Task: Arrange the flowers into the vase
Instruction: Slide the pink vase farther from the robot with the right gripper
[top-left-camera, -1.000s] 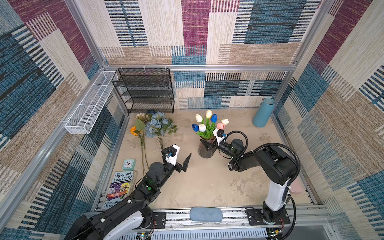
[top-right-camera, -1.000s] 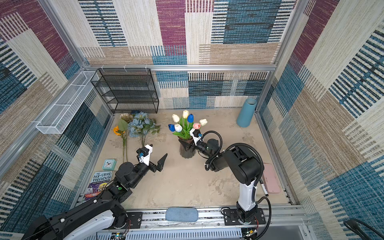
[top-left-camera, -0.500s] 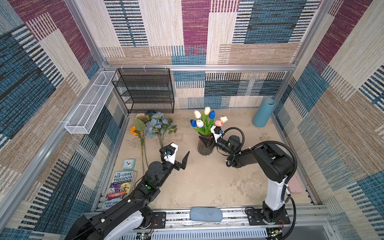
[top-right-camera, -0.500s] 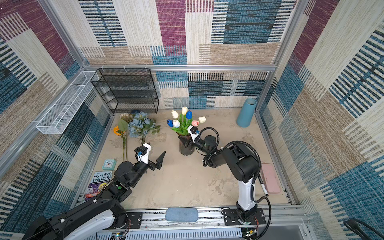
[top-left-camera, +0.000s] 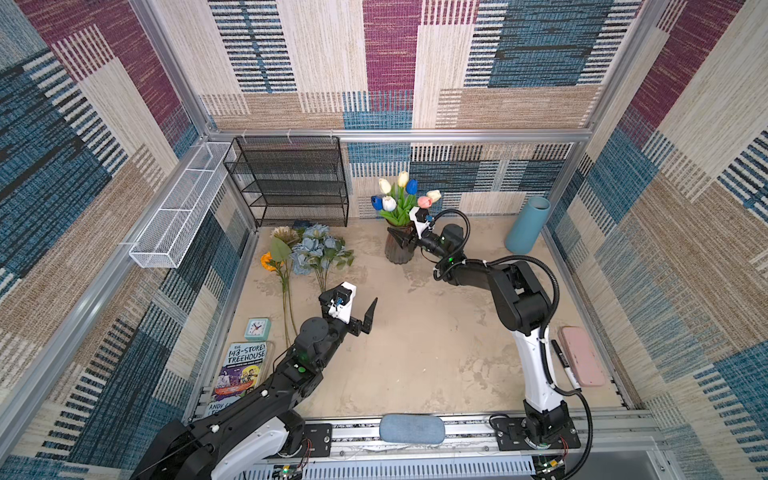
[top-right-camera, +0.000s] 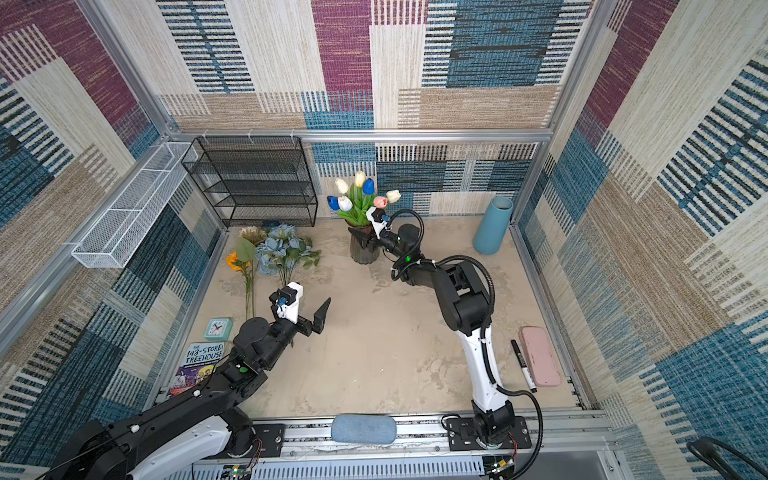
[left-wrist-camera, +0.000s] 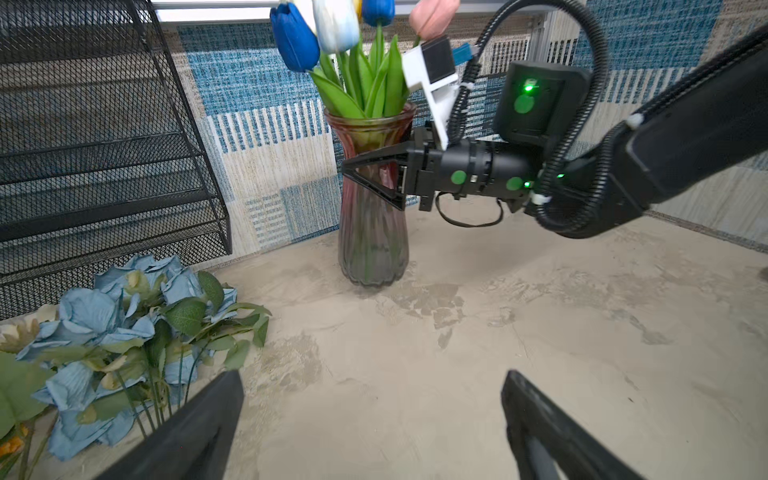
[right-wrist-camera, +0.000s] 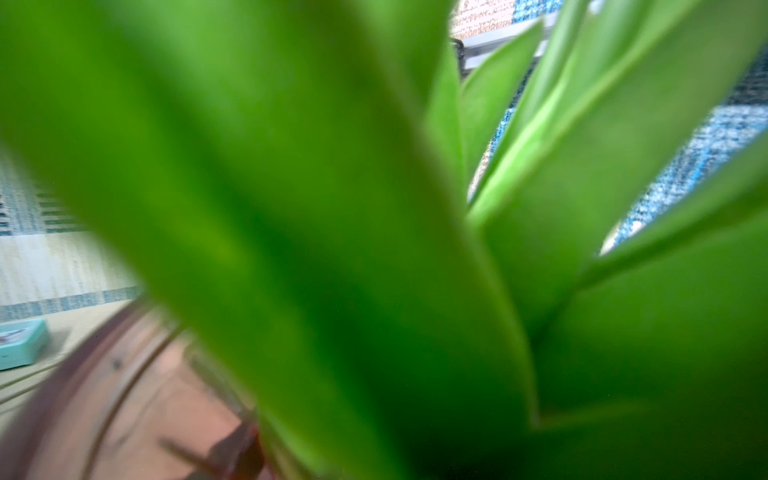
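The right pincer (left-wrist-camera: 365, 166) looks clamped on the neck of the glass vase (left-wrist-camera: 372, 249) – one finger lies across the near side of the glass, the other is hidden behind it. The tulips (top-left-camera: 399, 199) stand in the vase, their leaves just above that pincer (they fill the right wrist view). The left pincer (left-wrist-camera: 372, 376) hovers wide open and empty, well short of the vase. Off its left finger lie the flowers not yet in: the dusty-blue rose bunch (left-wrist-camera: 104, 324), with an orange bloom (top-left-camera: 268, 262) and a beige bloom (top-left-camera: 284, 235) further out.

Such a high hold on a tall, narrow-footed vase could tip it if the arm drags or twists, and smooth glass may slip. New stems could snag on the tulip leaves or on the right pincer's own camera mount, which crowds the vase mouth. The wire shelf (top-left-camera: 291, 183) stands just beyond the loose flowers, so long stems may catch on it when lifted. A blue cylinder (top-left-camera: 528, 224) stands well apart from the right pincer, out of the way.
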